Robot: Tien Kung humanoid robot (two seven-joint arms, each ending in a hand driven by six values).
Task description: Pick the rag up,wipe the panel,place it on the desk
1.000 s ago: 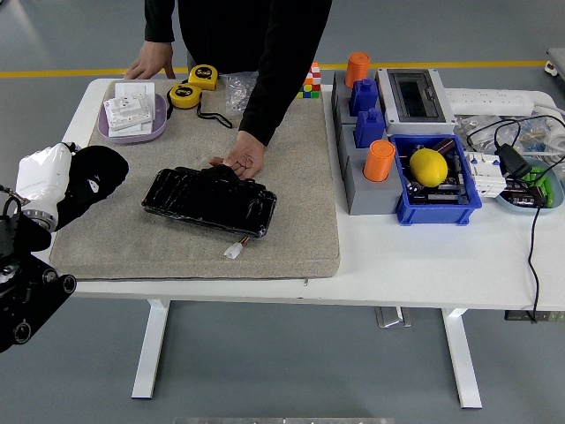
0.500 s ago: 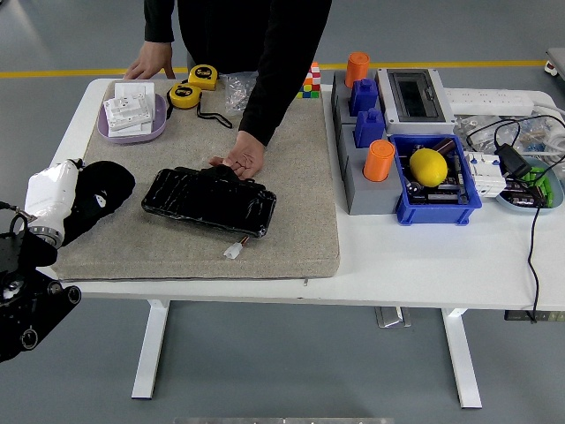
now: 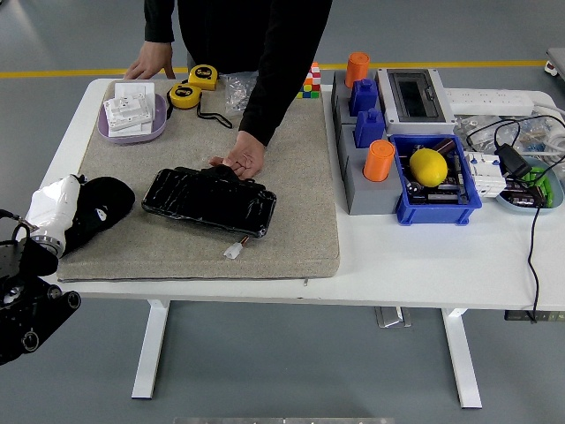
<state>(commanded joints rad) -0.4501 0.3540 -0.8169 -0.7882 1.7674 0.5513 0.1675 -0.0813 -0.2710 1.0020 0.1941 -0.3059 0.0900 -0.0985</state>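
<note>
One black panel lies flat on the grey mat, near the middle of the mat, with a small white plug sticking out by its near edge. A person stands at the far edge of the desk. One of the person's hands rests on the far edge of the panel. The other hand is flat on the desk at the far left corner.

My left hand is at the left edge of the mat, well apart from the panel. It looks white with some black cloth against it. I think the black cloth is the rag, but I cannot tell for sure. I cannot tell if my fingers are curled or spread. My right hand does not show.

Near the far left corner sits a purple tray with white boxes in it. Just beside it are two yellow tape measures.

On the right side of the desk stands a grey rack with blue blocks and orange cups. Next to it is a blue bin with a yellow lemon inside. A grey box with a dark window sits behind the bin. Black wires run along the right edge.
</note>
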